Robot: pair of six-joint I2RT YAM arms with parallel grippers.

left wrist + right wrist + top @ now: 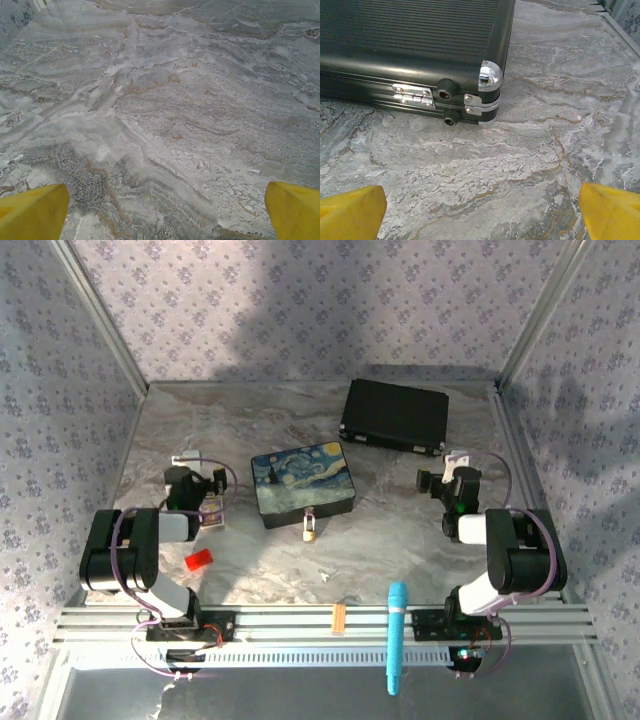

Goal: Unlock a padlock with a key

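The padlock sits near the middle of the table, touching the near side of the painted box. Just nearer the near edge lies a tiny pale sliver, probably the key, though it is too small to be sure. A red tag lies toward the near-left corner, with a card beyond it. A black case sits toward the far-right corner.

The left gripper hangs over bare marble with its jaws wide and holds nothing. The right gripper, equally wide and empty, faces the case's hinged corner. Both are well apart from the padlock and the key.

I judge this the opening step, with nothing grasped yet. The next move calls for one gripper to come over the key and pinch it off the flat surface, which is awkward for so thin a piece. The other should steady the padlock.
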